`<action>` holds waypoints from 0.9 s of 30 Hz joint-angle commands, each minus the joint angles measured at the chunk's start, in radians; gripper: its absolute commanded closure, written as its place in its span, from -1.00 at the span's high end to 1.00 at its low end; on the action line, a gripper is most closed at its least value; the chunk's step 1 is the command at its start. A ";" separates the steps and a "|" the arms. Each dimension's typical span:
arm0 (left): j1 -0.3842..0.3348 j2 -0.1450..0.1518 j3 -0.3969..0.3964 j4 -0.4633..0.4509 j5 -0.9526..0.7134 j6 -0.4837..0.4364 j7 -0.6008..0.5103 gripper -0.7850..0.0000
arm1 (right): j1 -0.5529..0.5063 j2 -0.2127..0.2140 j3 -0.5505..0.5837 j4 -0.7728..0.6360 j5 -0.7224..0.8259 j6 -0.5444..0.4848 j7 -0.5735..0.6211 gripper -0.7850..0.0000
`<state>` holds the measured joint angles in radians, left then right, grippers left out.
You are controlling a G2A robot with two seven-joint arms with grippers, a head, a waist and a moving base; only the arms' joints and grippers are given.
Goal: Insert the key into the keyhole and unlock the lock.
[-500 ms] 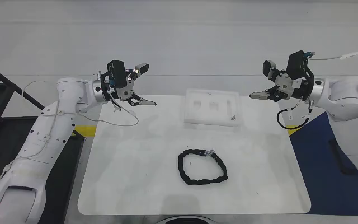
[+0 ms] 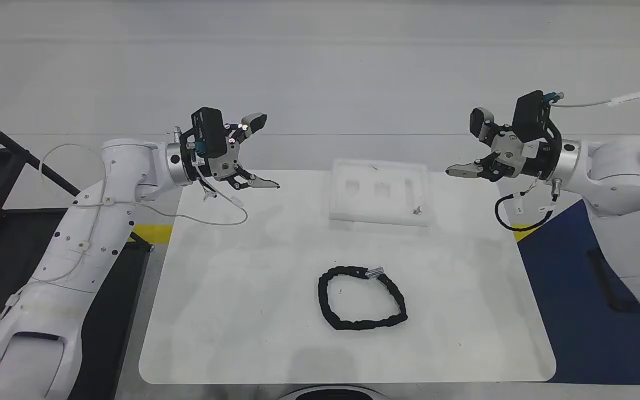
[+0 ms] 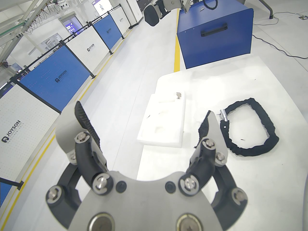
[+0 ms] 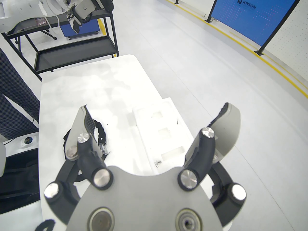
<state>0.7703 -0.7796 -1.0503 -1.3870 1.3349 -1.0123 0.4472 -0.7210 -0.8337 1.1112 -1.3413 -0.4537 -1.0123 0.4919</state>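
Lying centre: black fabric-sleeved loop lock on white surface.
Key: small metal key on white foam tray, behind lock.
Claws: left claw, right claw spread wide, empty, over far corners.

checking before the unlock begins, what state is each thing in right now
left gripper, open and empty
right gripper, open and empty
key, lying loose on the foam tray, not gripped
chain lock, loop looks closed, flat on the table, no key in it
foam tray, flat on the table
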 commanded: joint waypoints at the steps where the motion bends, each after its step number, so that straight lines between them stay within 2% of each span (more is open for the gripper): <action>1: 0.000 0.000 0.000 0.000 0.000 0.000 0.000 1.00 | 0.000 0.000 0.000 0.000 0.000 0.000 0.000 1.00; 4: 0.000 0.000 0.000 0.000 0.000 0.000 0.000 1.00 | 0.000 0.000 0.000 0.000 0.000 0.000 0.000 1.00; 12: 0.000 0.000 0.000 0.000 0.000 0.000 0.000 1.00 | -0.014 -0.021 -0.066 0.022 -0.017 0.150 0.014 1.00; 14: 0.000 0.000 0.000 0.000 0.000 0.000 0.000 1.00 | -0.009 -0.030 -0.098 0.035 -0.009 0.201 0.045 1.00; 19: 0.000 0.000 0.000 0.000 0.000 0.000 0.000 1.00 | 0.011 -0.056 -0.180 0.058 -0.048 0.417 0.155 1.00; 27: 0.000 0.000 0.000 0.000 0.000 0.000 0.000 1.00 | 0.013 -0.099 -0.258 0.142 0.096 0.628 0.282 1.00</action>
<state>0.7703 -0.7796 -1.0503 -1.3870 1.3349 -1.0123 0.4472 -0.7080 -0.9291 0.8586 -1.2101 -0.3716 -0.4016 0.7647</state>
